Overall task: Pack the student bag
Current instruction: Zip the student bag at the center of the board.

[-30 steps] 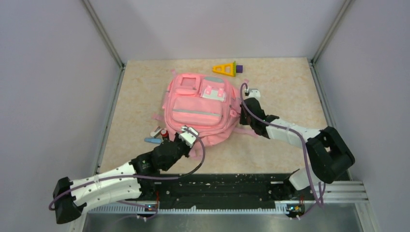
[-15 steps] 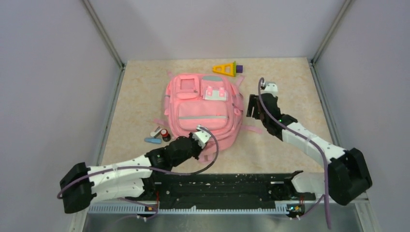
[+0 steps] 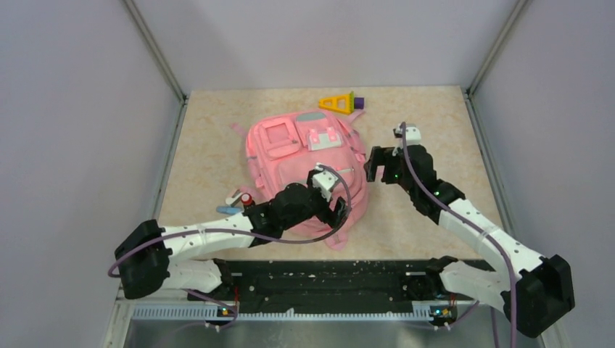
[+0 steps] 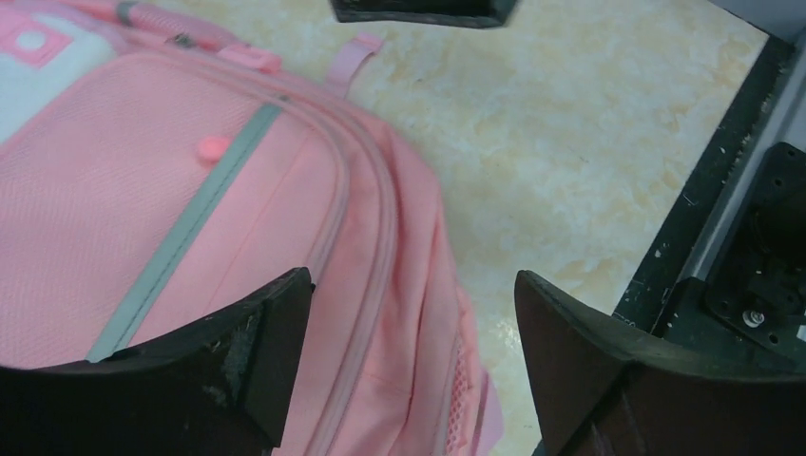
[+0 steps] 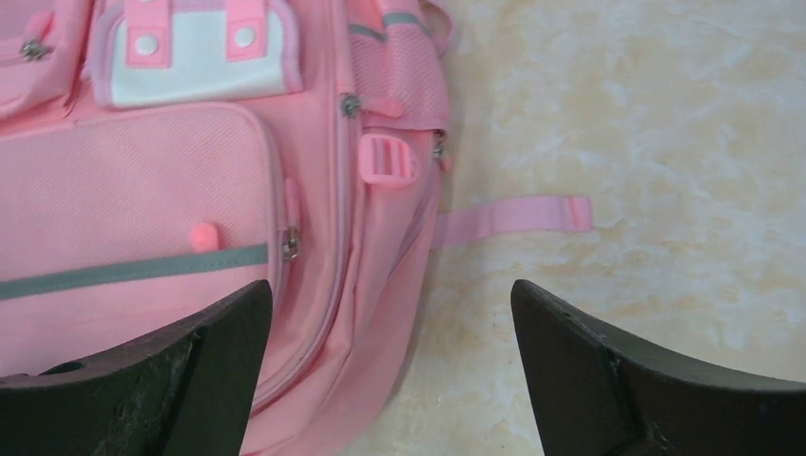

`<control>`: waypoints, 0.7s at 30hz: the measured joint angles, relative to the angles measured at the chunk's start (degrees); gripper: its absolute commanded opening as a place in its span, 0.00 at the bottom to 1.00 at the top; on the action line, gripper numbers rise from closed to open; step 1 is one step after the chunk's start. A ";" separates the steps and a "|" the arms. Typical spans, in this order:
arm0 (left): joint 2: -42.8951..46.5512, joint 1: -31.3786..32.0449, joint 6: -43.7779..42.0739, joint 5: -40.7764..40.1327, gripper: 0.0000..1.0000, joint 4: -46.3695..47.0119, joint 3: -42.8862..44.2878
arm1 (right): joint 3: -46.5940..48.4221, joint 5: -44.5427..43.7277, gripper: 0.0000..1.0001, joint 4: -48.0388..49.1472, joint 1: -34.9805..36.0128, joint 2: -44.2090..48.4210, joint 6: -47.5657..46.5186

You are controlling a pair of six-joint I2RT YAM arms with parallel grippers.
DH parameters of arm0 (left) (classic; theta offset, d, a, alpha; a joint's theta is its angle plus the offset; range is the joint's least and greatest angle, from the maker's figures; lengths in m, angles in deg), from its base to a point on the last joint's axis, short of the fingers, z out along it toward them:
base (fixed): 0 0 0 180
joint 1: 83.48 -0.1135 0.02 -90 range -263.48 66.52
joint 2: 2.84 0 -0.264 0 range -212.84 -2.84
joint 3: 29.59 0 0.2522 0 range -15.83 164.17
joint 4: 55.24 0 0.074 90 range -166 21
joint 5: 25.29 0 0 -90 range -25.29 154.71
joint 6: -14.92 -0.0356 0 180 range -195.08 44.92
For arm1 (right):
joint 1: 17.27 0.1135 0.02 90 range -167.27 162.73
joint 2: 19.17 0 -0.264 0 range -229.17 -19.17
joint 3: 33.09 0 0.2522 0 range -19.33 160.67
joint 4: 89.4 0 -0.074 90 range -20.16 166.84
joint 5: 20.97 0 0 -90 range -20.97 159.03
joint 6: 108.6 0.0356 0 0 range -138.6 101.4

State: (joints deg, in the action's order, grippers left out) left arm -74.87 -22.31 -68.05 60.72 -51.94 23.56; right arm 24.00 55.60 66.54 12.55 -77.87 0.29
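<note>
My black left gripper [image 4: 409, 285] contrasts with the soft pink fabric backpack [image 4: 190, 190], grey-striped and white-patched, on the cream-and-beige marbled tabletop [image 4: 570, 142].

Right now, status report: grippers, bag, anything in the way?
Both open, empty: left gripper over student bag near edge, right gripper beside it. Bag flat, front up. Small items loose at its left; nothing blocking.
</note>
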 measured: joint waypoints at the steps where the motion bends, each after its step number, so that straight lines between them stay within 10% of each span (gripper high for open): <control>1: 0.57 -0.35 0.83 -1.03 0.83 -0.79 0.00 | -0.33 1.16 0.93 0.20 0.00 -0.11 -0.35; 21: 19.74 -24.61 24.04 -14.91 0.86 -17.25 -6.54 | -1.60 25.57 0.89 19.82 0.00 -17.20 -5.53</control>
State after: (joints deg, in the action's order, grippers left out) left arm -55.13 -46.92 -44.01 45.81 -69.18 17.03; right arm 22.41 81.17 86.36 12.55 -95.07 -5.24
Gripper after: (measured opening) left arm 0.871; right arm 0.931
